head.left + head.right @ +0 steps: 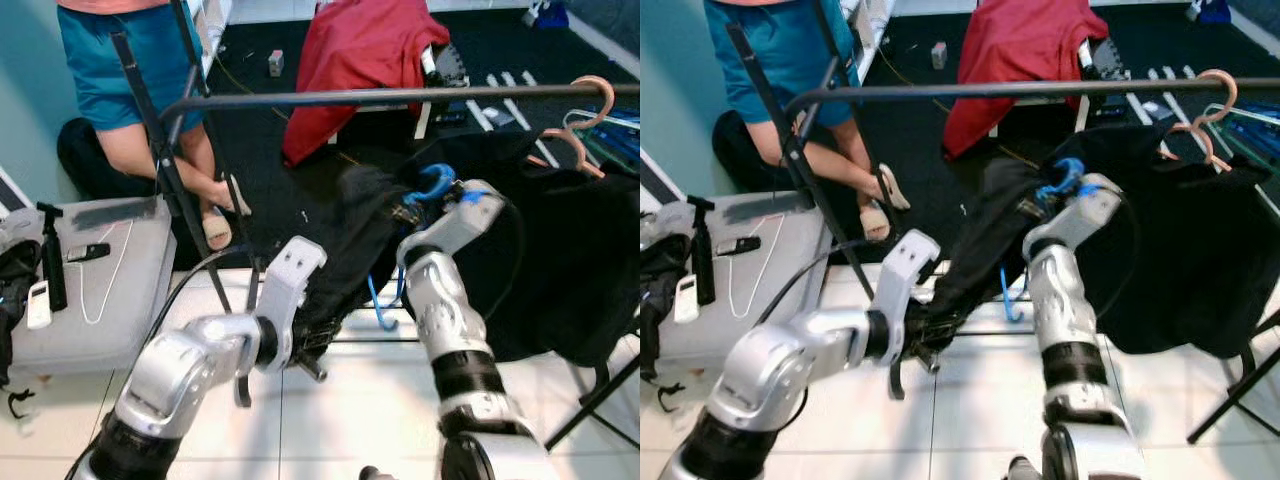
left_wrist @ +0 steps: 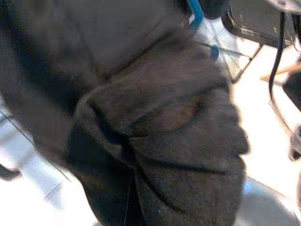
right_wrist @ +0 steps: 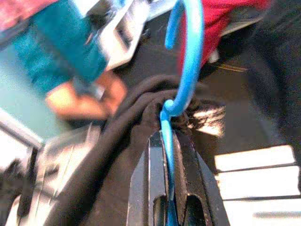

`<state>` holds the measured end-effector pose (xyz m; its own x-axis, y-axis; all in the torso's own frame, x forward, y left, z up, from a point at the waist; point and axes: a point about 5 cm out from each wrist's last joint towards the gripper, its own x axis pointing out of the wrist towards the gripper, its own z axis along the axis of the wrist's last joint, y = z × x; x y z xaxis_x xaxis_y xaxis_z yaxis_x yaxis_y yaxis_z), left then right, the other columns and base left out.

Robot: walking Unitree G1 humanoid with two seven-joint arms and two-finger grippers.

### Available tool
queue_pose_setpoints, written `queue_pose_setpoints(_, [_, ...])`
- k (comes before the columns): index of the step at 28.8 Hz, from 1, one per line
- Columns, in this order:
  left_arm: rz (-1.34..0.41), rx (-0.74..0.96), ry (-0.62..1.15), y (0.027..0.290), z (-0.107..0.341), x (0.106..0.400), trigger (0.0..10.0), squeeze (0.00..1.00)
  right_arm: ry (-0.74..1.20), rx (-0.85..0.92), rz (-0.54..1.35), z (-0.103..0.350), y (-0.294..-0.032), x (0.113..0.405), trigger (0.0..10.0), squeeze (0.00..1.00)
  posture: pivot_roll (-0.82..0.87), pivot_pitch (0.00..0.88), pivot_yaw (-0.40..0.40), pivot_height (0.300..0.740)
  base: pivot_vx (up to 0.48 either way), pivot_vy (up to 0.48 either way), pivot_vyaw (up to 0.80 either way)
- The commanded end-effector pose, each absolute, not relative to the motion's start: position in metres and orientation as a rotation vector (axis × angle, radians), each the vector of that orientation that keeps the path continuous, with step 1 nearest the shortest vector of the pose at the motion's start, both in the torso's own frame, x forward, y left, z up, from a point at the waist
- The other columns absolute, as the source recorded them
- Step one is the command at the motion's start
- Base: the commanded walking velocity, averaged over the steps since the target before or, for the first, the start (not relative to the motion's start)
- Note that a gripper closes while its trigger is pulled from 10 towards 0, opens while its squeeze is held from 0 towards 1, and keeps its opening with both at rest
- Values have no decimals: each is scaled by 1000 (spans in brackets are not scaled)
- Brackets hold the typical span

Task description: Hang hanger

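Right tool pinches blue hanger neck, hook just below rail; left tool, state untellable, supports the black garment; judged best: lift hook above rail, then lower squarely on.

White floor tiles were seen across the lower part of the frame, and a dark carpet was laid over the upper middle. A teal wall was seen at the upper left. A grey case was set on the floor at the left, and a person in teal shorts was standing behind it.
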<state>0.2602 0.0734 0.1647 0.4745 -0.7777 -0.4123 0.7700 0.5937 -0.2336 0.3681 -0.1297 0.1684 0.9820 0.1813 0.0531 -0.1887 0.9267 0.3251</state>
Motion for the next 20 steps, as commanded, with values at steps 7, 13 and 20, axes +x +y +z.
queue_pose_setpoints(7, [-1007, -17, 516, 71, 166, 252, 10000, 0, 4, 133, 435, 165, -100, 353, 10000, 0, -66, 163, 19, 740, 0, 0, 0])
queue_pose_setpoints(13, [-1070, 9, 473, 58, 171, 249, 10000, 0, -170, 267, 157, 189, -115, 365, 10000, 0, -65, 160, 26, 740, 0, 0, 0])
queue_pose_setpoints(20, [-1057, 42, 439, 65, 171, 249, 10000, 0, -208, 567, -192, 194, -165, 372, 10000, 0, -56, 160, 25, 740, 0, 0, 0])
